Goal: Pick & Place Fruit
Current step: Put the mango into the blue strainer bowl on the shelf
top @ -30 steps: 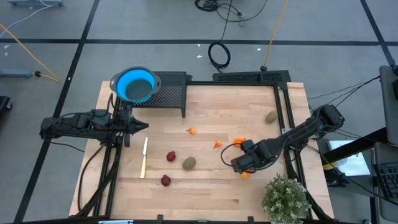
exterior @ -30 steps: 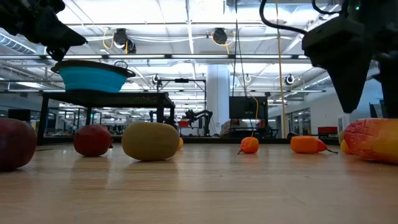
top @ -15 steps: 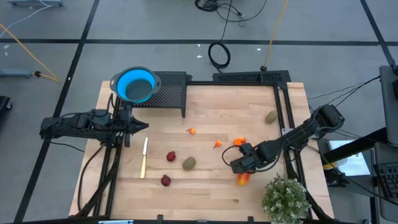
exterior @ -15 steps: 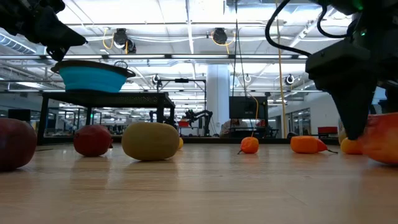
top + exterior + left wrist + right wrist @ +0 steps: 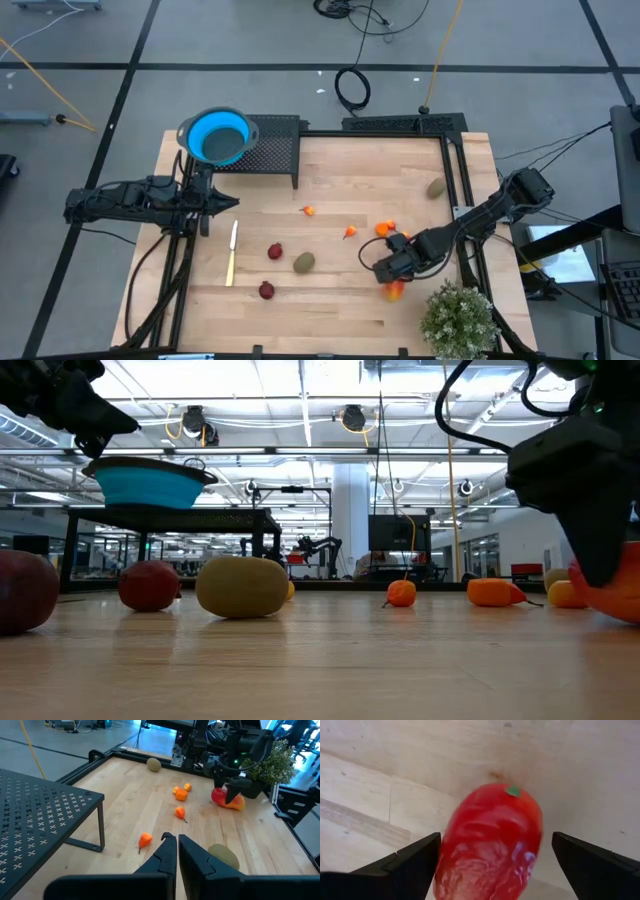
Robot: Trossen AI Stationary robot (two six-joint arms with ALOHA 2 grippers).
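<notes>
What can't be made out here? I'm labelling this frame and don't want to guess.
- High view: the red-orange fruit is mostly hidden under the right gripper; contact cannot be judged.
- Low view: that fruit is cut off by the picture's edge and covered by the gripper.
- Right wrist view: its open fingers flank the fruit, whose near end runs out of frame.
- High view: the tiny orange pieces are too small to identify.

The right arm reaches in from the table's right edge, its wrist bent down so the right gripper (image 5: pixel 388 276) points at the tabletop, its fingers (image 5: pixel 400 865) spread wide. The left arm lies stretched level along the left side, the left gripper (image 5: pixel 176 841) closed, fingertips together.
</notes>
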